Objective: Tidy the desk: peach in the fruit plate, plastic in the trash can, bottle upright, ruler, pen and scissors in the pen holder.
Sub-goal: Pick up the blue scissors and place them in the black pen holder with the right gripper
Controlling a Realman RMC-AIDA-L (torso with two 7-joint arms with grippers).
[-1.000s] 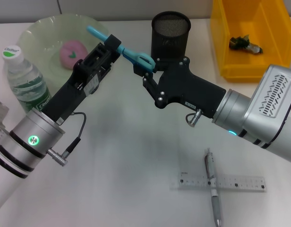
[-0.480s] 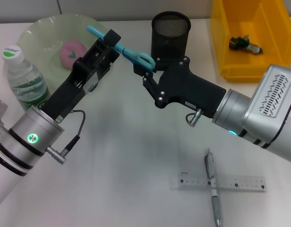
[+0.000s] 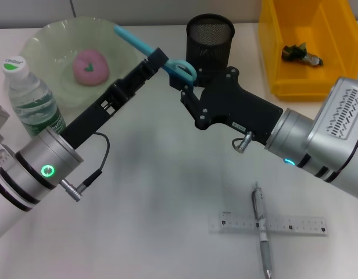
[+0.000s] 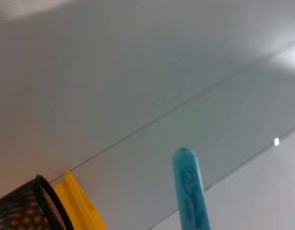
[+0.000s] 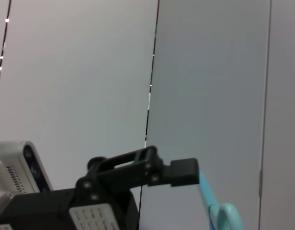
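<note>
2 grippers (left [image 3: 157, 58], right [image 3: 182, 81]) meet at 1 scissors [image 3: 167, 58].

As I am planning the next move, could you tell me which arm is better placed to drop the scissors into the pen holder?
Probably the right: the right gripper holds the scissors at their handle end, just beside the pen holder. The left gripper is open near the blade, farther away.

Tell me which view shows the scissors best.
Head view: the scissors appear whole, held by the right gripper. Left wrist view shows only the blue tip; right wrist view only a handle loop.
</note>
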